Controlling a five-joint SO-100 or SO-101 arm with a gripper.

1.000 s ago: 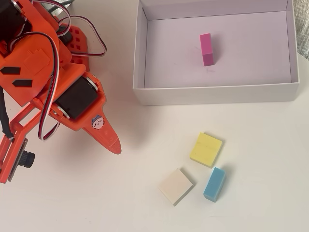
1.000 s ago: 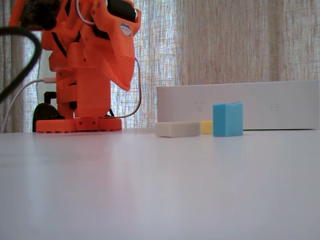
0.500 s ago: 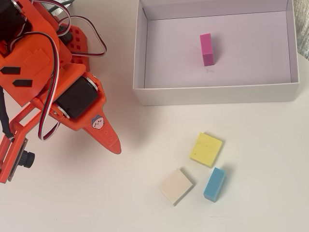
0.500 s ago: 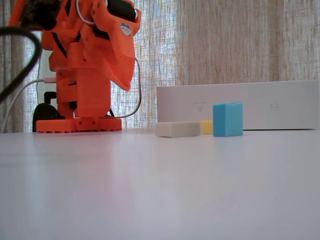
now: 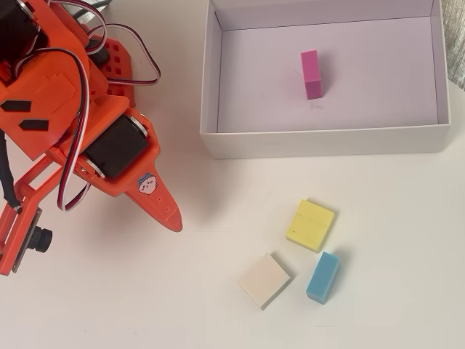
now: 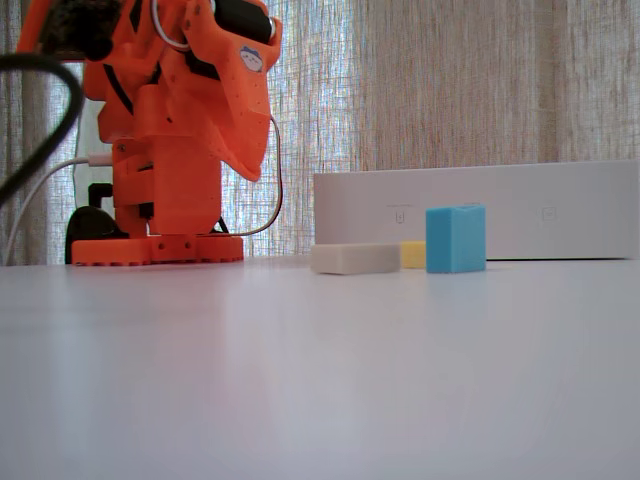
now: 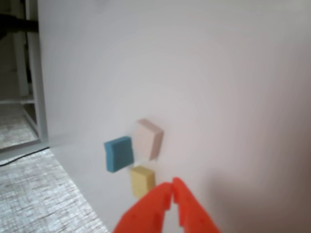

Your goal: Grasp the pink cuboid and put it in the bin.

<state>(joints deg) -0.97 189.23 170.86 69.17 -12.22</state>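
The white desk [image 5: 145, 305] carries everything here. The largest thing on it is the bin [image 5: 211, 94], a shallow white box that fills the far right of the overhead view. The orange arm [image 5: 65, 109] takes the far left of that view, drawn back near its base and well apart from the box.

The pink cuboid [image 5: 312, 73] already stands inside the bin, on the pale floor and clear of all four walls, its long axis running near to far in the overhead view. It lies to the right of and farther off than the claw [image 7: 172, 187], with the bin's left wall between them. Judged from this, the placing of the pink cuboid looks done, but other blocks are left to grasp.

The claw holds nothing: in the wrist view its two orange tips meet at the point, pressed together and empty.

On the near desk, outside the box, three smaller blocks lie close together: a yellow block [image 5: 311, 225], a cream block [image 5: 264, 280] and a light-blue block [image 5: 322, 277]. The claw points toward this cluster, not toward the bin.
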